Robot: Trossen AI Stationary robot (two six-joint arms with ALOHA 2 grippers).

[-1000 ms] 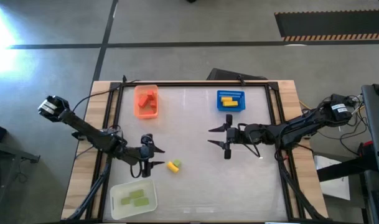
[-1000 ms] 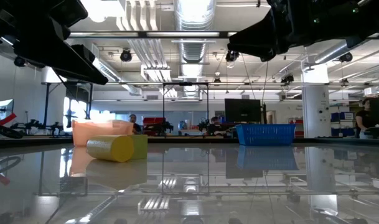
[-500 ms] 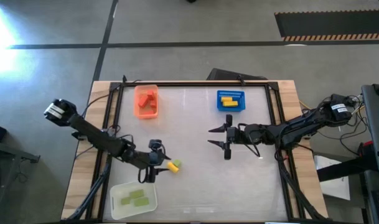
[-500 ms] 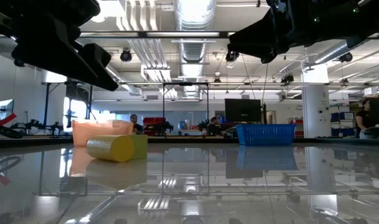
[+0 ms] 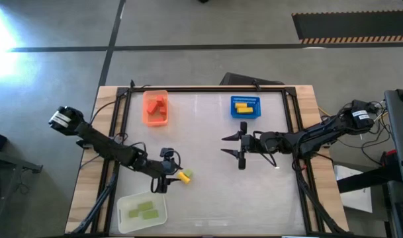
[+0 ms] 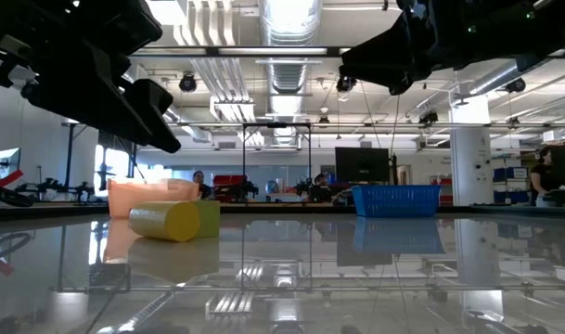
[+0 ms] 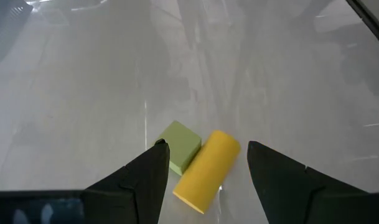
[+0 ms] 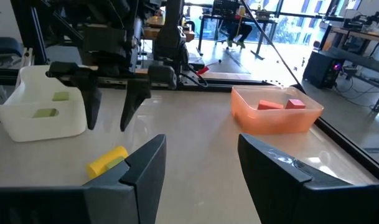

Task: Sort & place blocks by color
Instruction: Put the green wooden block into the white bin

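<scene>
Loose blocks: yellow block (image 7: 206, 168) and green block (image 7: 178, 146) touching side by side, lower centre of the left wrist view; lower left of centre in the high view, just above the white tray (image 5: 142, 212).
Left gripper (image 7: 203, 163): jaws spread, hovering over the pair, yellow block between the fingertips, green one by the left finger; nothing pinched.
Right gripper (image 5: 231, 145): waiting mid-frame in the high view, jaws spread, empty.
Sorted so far: red pieces in the orange tray (image 5: 155, 109), upper left; yellow ones in the blue tray (image 5: 245, 108), upper centre; green ones in the white tray.
Handling: probably light, stiff, smooth; rounded yellow block likely to roll.
Grip spot: across the yellow block's middle, clear of the green neighbour.
</scene>
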